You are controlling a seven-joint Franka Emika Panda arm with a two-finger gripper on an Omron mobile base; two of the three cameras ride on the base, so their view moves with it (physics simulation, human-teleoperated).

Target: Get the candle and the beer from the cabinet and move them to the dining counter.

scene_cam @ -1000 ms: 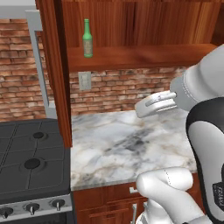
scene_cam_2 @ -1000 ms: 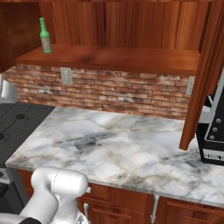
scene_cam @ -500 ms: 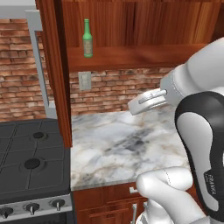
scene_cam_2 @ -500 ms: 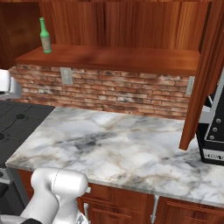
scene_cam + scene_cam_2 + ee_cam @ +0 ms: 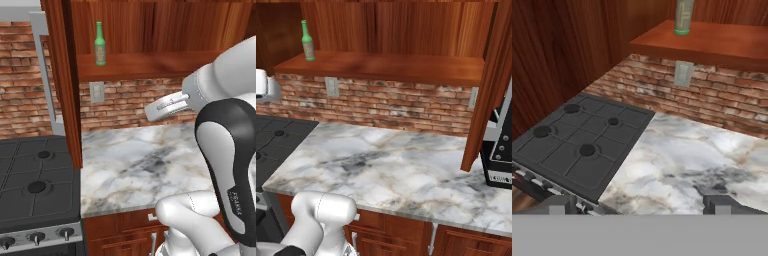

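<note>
The slim green glass bottle (image 5: 100, 44) stands on the reddish wooden cabinet shelf (image 5: 406, 67); the hand view adds the open tool (image 5: 640, 204) over the marble worktop.

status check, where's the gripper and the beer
Gripper open, empty, over the marble worktop. Beer upright on the cabinet shelf, untouched. Nothing between them.
</note>
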